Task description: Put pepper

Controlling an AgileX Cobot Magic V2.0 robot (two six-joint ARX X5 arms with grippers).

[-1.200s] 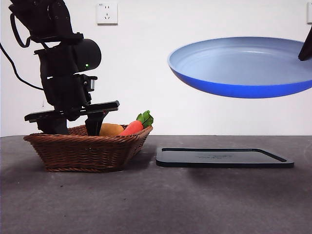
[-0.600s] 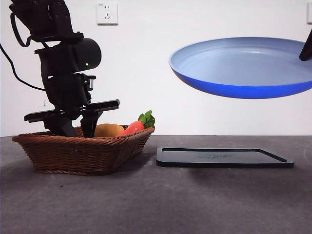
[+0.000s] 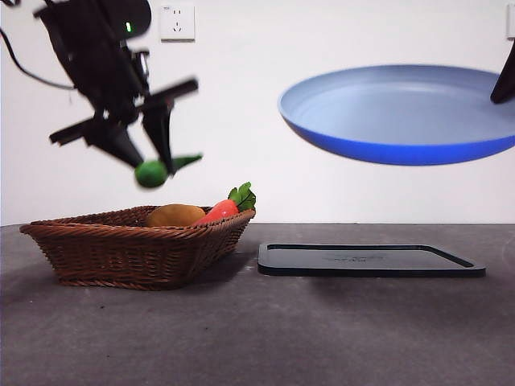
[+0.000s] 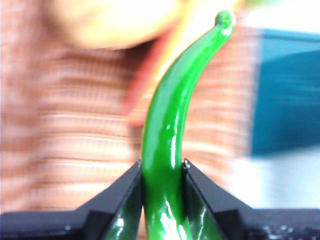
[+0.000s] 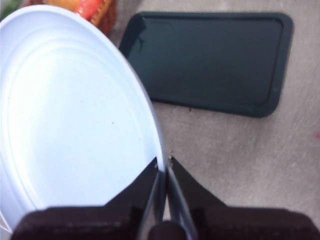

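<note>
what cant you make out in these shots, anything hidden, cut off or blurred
- Pepper: its lower end runs off the left wrist view's bottom edge between the left gripper jaws; blurred in the front view.
- Basket: its wall hides the inside in the front view; only potato and carrot tops show.
- Blue plate: cut off by the right edge in the front view, hiding the right gripper hold.

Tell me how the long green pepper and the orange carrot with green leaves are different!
The glossy green pepper is green all over, long, slim and curved; the orange-red carrot has green leaves at one end. The pepper hangs in the air above the woven wicker basket, pinched between the jaws of the left gripper; the carrot lies in the basket beside a tan potato-like lump, with nothing holding it. Both look like toy vegetables.
</note>
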